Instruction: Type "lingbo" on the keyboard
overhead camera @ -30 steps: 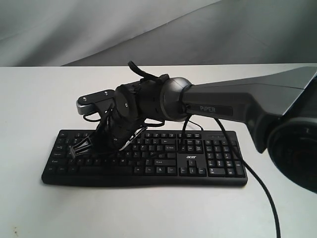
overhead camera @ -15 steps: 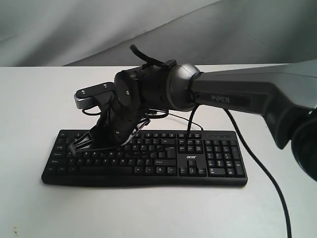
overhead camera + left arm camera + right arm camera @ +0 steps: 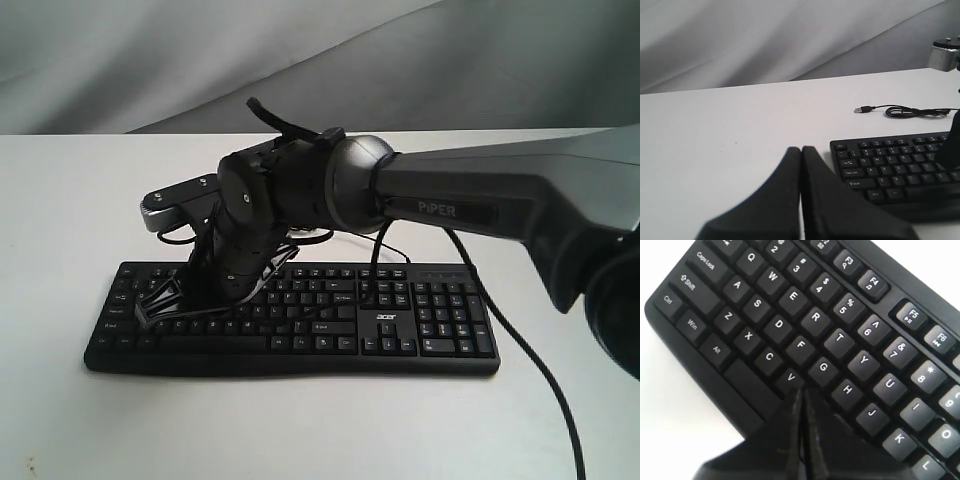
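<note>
The black keyboard [image 3: 420,330] with white legends lies across the white table [image 3: 60,200], with its left end in the left wrist view [image 3: 890,165]. My right arm reaches across from the right over the keyboard's left half. My right gripper [image 3: 205,300] [image 3: 801,390] is shut and empty, and it points down at the bottom letter row. Its tips sit just beside the V key [image 3: 790,377] and hide the key between V and H. Whether they press it I cannot tell. My left gripper [image 3: 801,149] is shut and empty over bare table, off the keyboard's left end.
The keyboard's thin black cable [image 3: 910,111] lies coiled behind the keyboard and ends in a loose USB plug [image 3: 860,109]. A thicker black cable [image 3: 540,380] hangs from the right arm past the number pad. A grey cloth backdrop [image 3: 150,60] stands behind the table.
The right gripper lifted a little off the keys half a second ago, then came back down slightly further left on the keyboard.
</note>
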Motion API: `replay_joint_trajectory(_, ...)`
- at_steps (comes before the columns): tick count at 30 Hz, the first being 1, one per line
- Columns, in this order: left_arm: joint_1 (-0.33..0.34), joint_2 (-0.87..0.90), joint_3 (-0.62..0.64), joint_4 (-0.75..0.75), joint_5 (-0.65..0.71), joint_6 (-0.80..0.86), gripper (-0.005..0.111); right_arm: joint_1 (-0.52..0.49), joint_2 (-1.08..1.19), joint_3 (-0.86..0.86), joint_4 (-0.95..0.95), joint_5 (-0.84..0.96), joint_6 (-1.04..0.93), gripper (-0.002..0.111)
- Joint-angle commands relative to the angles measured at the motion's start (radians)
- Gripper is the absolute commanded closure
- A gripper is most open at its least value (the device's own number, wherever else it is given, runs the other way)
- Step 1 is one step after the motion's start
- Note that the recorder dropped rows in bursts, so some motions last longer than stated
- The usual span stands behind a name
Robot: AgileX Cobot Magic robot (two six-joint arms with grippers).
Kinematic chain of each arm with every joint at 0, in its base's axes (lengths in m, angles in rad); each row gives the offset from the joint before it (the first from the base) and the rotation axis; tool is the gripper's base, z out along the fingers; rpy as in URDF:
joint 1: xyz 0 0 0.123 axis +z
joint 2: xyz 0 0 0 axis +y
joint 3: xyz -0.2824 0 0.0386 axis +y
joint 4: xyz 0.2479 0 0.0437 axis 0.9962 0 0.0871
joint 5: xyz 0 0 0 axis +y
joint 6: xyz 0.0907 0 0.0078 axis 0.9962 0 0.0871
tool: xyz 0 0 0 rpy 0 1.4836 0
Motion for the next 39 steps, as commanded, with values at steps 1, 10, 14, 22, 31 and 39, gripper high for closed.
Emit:
replay_joint_trajectory(1, 0.002, -0.003, 0.004, -0.008, -0.005, -0.004, 0.106, 0.003, -0.009, 0.006, -0.016, -0.004, 0.008, 0.108)
replay_joint_trajectory(10, 0.002, -0.003, 0.004, -0.008, -0.005, -0.004, 0.106, 0.001, -0.085, 0.134, -0.016, -0.128, 0.008, 0.108)
replay_joint_trajectory(14, 0.002, -0.003, 0.004, -0.008, -0.005, -0.004, 0.106, 0.001, -0.085, 0.134, -0.010, -0.143, 0.006, 0.108)
replay_joint_trajectory(22, 0.002, -0.003, 0.004, -0.008, -0.005, -0.004, 0.106, 0.001, -0.055, 0.134, 0.045, -0.174, -0.018, 0.108)
replay_joint_trajectory(31, 0.002, -0.003, 0.004, -0.008, -0.005, -0.004, 0.106, 0.001, -0.049, 0.129, 0.047, -0.172, -0.021, 0.108)
replay_joint_trajectory(39, 0.002, -0.003, 0.004, -0.008, -0.005, -0.004, 0.106, 0.001, -0.025, 0.129, 0.053, -0.170, -0.021, 0.108)
